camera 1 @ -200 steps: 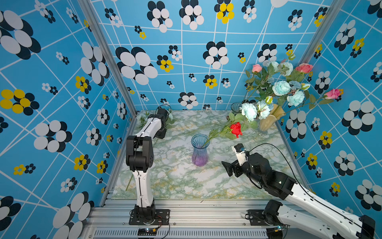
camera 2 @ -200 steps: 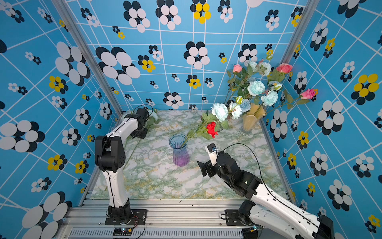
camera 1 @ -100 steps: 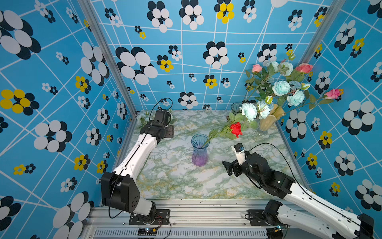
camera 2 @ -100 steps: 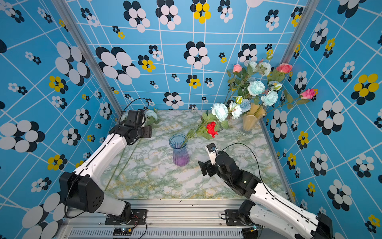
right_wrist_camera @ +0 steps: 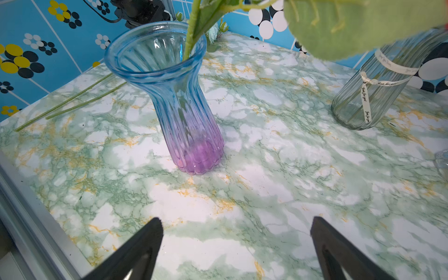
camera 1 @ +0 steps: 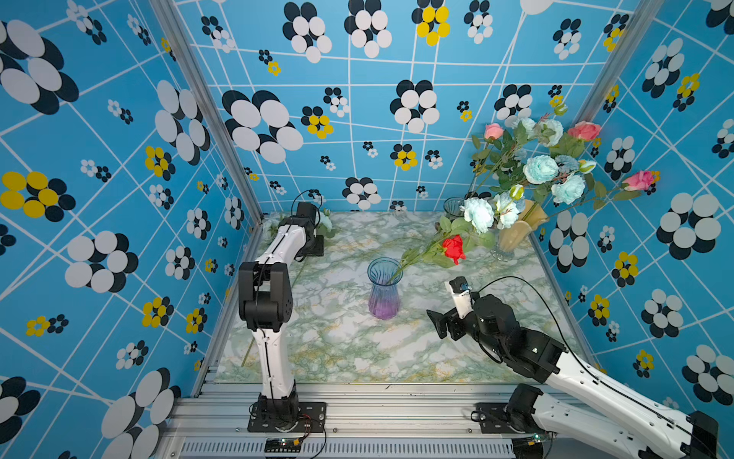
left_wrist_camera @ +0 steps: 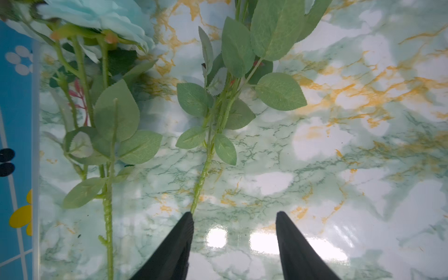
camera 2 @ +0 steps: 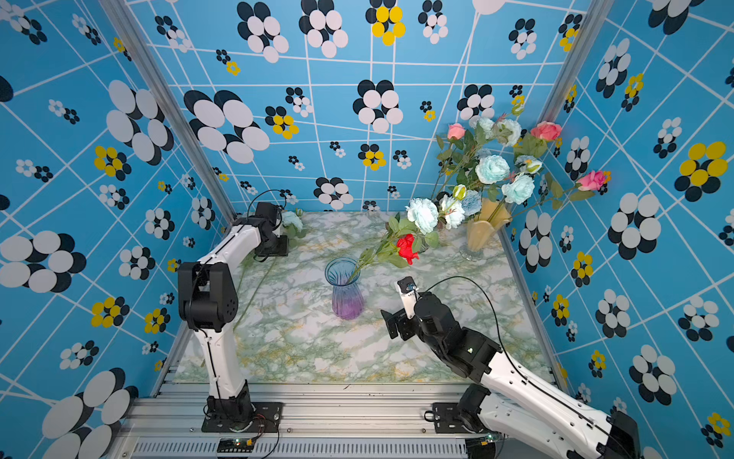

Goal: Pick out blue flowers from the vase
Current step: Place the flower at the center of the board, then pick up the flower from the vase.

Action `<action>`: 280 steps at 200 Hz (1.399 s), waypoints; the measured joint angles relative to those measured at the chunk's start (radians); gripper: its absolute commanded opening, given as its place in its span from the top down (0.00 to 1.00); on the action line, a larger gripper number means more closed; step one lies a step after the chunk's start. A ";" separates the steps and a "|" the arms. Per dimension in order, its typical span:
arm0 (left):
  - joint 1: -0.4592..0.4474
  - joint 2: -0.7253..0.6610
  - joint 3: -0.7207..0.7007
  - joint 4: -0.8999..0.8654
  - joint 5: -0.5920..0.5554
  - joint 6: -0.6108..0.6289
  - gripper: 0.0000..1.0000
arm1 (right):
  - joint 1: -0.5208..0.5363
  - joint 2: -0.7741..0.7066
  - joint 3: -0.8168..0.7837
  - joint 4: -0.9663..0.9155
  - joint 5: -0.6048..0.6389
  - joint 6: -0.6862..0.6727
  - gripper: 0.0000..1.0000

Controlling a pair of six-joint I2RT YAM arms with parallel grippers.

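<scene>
Two stems [left_wrist_camera: 203,169] flat beside spread left hand [left_wrist_camera: 234,214]

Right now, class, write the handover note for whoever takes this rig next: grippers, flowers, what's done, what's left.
Grippers: left gripper open, empty, above the table in the far left corner; right gripper open, empty, facing the blue-purple vase.
Done: blue flowers lie on the table under the left gripper.
Left: blue blooms still in the amber vase among pink roses; leave those and the red rose.
</scene>
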 measured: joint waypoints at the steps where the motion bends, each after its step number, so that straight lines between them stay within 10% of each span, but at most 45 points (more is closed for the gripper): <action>1: 0.001 0.007 0.005 -0.003 0.000 0.001 0.46 | 0.000 0.000 0.000 0.000 0.000 0.000 0.03; 139: 0.059 0.220 0.191 -0.137 0.034 0.060 0.56 | -0.004 0.002 -0.001 0.001 0.000 0.000 0.08; 206: 0.071 0.232 0.182 -0.132 0.042 0.085 0.92 | -0.004 0.002 -0.001 0.001 0.000 0.000 0.09; 280: 0.074 0.166 0.069 -0.098 0.008 0.093 1.00 | -0.004 -0.003 -0.001 0.001 0.000 0.000 0.09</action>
